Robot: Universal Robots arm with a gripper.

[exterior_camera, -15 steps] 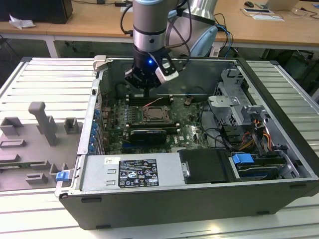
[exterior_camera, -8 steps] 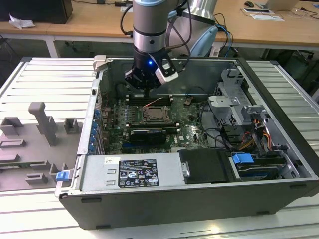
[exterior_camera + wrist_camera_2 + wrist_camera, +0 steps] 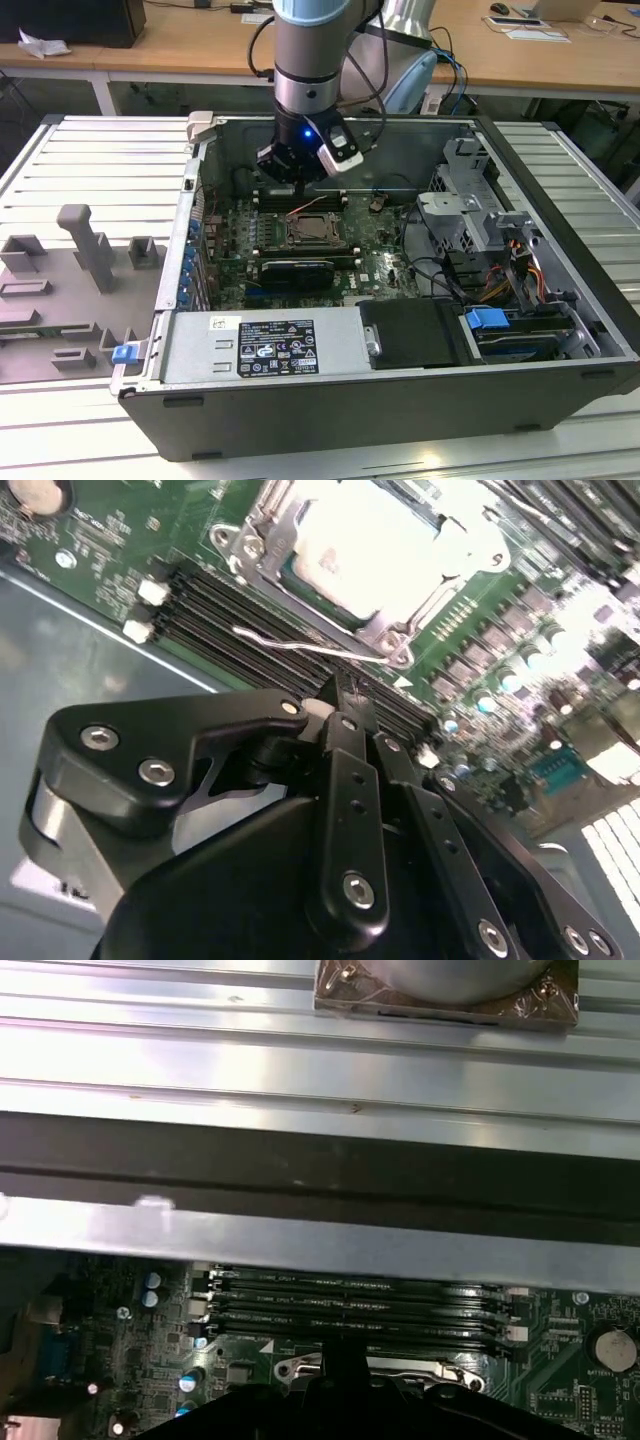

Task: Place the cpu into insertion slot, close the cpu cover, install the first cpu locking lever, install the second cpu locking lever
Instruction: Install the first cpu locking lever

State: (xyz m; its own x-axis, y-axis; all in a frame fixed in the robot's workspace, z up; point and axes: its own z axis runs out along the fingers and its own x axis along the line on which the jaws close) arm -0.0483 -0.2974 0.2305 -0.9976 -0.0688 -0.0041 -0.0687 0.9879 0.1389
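The cpu point(image 3: 370, 550) lies pale and bright in the insertion slot point(image 3: 315, 232) on the green motherboard. The silver cpu cover point(image 3: 262, 532) lies flat around it. One thin wire locking lever point(image 3: 300, 646) stands free of the socket, reaching out over the black memory slots point(image 3: 240, 605); in the exterior view this lever point(image 3: 308, 206) sticks up beside the socket's far edge. My gripper point(image 3: 298, 172) hangs just above that lever and the memory slots, a little behind the socket. Its black fingers point(image 3: 345, 770) are shut with nothing between them.
The open computer case point(image 3: 400, 400) walls in the motherboard on all sides. A power supply point(image 3: 265, 345) fills the near edge, and drive cages with cables point(image 3: 480, 250) fill the exterior view's right. A grey fixture point(image 3: 85, 250) stands outside on the ribbed table.
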